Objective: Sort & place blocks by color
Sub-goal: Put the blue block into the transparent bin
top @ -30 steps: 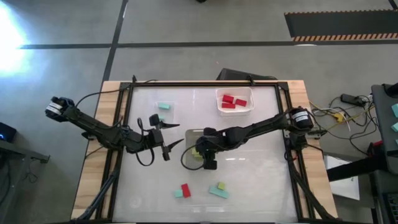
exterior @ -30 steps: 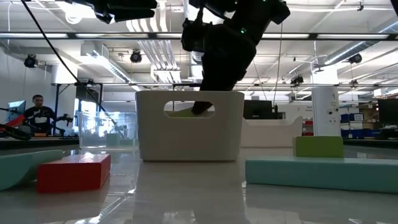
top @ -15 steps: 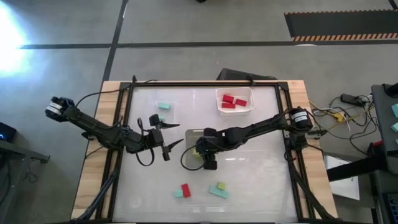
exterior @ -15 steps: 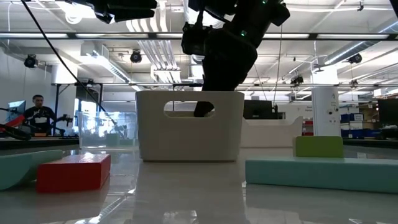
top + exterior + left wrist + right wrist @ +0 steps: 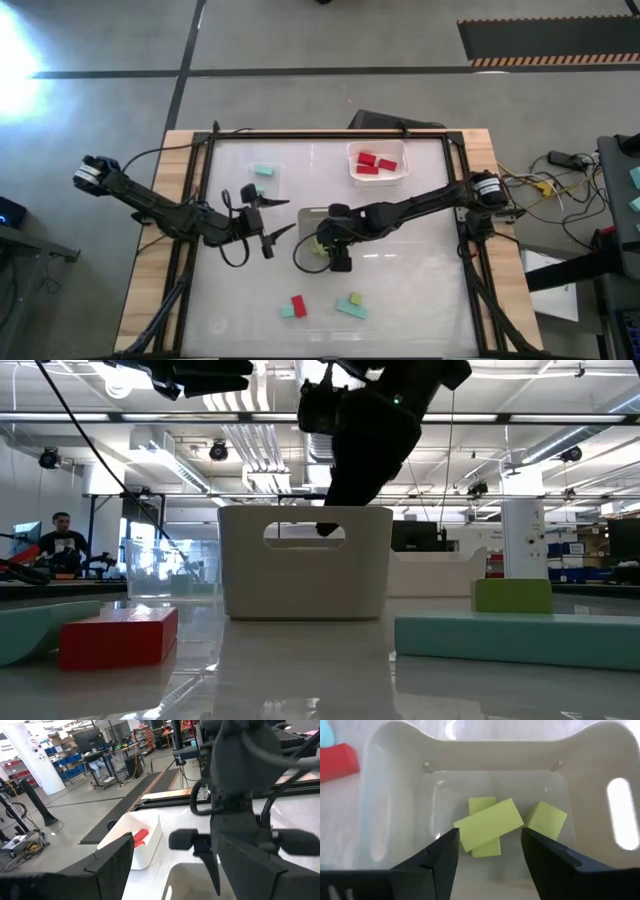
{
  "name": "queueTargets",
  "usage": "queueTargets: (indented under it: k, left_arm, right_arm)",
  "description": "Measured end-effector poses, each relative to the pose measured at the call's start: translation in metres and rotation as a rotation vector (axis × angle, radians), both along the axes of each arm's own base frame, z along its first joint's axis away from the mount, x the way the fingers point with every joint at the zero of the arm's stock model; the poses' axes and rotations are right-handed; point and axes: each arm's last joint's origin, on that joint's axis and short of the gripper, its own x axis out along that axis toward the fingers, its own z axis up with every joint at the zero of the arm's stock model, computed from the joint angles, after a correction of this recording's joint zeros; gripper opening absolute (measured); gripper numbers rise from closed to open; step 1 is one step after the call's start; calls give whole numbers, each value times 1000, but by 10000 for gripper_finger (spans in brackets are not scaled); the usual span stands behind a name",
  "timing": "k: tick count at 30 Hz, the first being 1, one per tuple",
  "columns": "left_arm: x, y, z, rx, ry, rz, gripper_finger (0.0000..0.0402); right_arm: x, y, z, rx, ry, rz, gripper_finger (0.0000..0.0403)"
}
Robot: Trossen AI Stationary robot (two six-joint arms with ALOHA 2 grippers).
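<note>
Right end effector [image 5: 487, 851]: over the white handled plastic bin [image 5: 310, 216] at mid-counter, fingers spread apart, holding nothing.
Bin contents: three yellow-green rectangular blocks [image 5: 489, 824], one lying tilted across another, the third just beside them.
Left end effector [image 5: 277, 217]: above the white glossy counter [image 5: 420, 290] just left of the bin, fingers wide, empty.
Far-right bin [image 5: 377, 178]: white plastic, holds red flat blocks [image 5: 373, 163].
Far-left container [image 5: 264, 176]: clear plastic, holds two teal blocks [image 5: 263, 171].
Near edge of counter: one red block [image 5: 298, 305] touching a teal block [image 5: 286, 311]; nearby, a yellow-green block [image 5: 355, 298] on a long teal block [image 5: 350, 309].
</note>
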Motion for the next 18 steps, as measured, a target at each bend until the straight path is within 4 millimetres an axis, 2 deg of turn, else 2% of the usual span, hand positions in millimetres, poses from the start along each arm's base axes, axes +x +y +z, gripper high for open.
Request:
queueTargets:
  k: [6, 14, 18]
  left_arm:
    - [2, -1, -3, -21, 2, -2, 267]
    - [6, -4, 1, -119, -40, 0, 267]
    - [12, -9, 2, -160, -47, -5, 267]
  right_arm:
    - [-17, 12, 21, -12, -13, 46, 187]
    - [-59, 28, 43, -58, -113, 44, 171]
    - [-80, 35, 46, -65, -212, 55, 167]
